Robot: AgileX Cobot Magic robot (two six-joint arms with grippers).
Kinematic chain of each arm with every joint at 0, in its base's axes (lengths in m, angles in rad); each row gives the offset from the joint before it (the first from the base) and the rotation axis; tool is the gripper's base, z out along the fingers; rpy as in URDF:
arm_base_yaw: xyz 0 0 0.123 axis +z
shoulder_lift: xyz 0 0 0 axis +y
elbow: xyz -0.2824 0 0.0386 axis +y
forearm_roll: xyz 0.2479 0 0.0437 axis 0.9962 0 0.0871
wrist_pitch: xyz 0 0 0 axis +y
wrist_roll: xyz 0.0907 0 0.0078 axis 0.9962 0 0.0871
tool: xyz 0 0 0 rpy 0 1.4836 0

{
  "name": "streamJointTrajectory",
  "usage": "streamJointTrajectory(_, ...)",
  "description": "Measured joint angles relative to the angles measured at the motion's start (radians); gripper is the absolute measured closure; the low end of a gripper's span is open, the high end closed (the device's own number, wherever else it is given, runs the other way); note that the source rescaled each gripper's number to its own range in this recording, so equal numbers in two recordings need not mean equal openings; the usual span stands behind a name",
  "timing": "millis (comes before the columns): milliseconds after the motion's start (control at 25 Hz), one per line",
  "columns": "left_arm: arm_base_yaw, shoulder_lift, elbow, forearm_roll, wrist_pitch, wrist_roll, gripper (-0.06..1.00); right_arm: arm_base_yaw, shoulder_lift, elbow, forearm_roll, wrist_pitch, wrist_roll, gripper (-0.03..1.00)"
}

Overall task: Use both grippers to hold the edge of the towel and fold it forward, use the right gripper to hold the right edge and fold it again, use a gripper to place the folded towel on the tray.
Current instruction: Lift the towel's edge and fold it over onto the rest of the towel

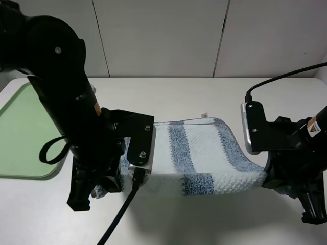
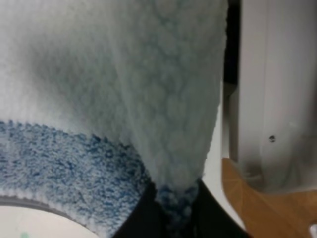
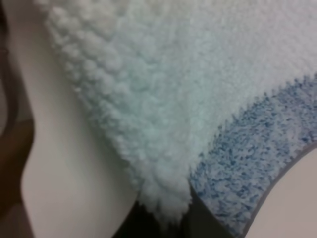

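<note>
While the white surface (image 1: 204, 219) is carrying the green tray (image 1: 25, 127) at its left, the striped towel (image 1: 204, 153) is stretching between the arms, the left gripper (image 2: 173, 215) and the right gripper (image 3: 163, 220) each pinching a bunched corner in black fingers (image 2: 136, 224).

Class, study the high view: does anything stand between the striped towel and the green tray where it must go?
No loose object shows between the towel and the tray. Only the left arm stands there, its left gripper shut on the towel's edge, hiding part of the table behind it.
</note>
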Motion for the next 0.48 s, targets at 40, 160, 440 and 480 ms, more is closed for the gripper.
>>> streamJointTrajectory(40,0.0,-0.011,0.0,-0.006,0.011,0.0,0.94,0.0,-0.008,0.0,0.009,0.015,0.0,0.97)
streamJointTrajectory(160,0.0,-0.045,0.0,-0.024,0.041,-0.001,0.94,0.0,-0.031,0.0,0.036,0.051,0.001,0.97)
streamJointTrajectory(440,0.0,-0.06,0.0,-0.035,0.074,-0.001,0.94,0.0,-0.073,0.0,0.07,0.111,0.001,0.97)
streamJointTrajectory(480,0.0,-0.06,0.0,-0.035,0.074,-0.001,0.94,0.0,-0.078,0.0,0.07,0.113,0.002,0.97)
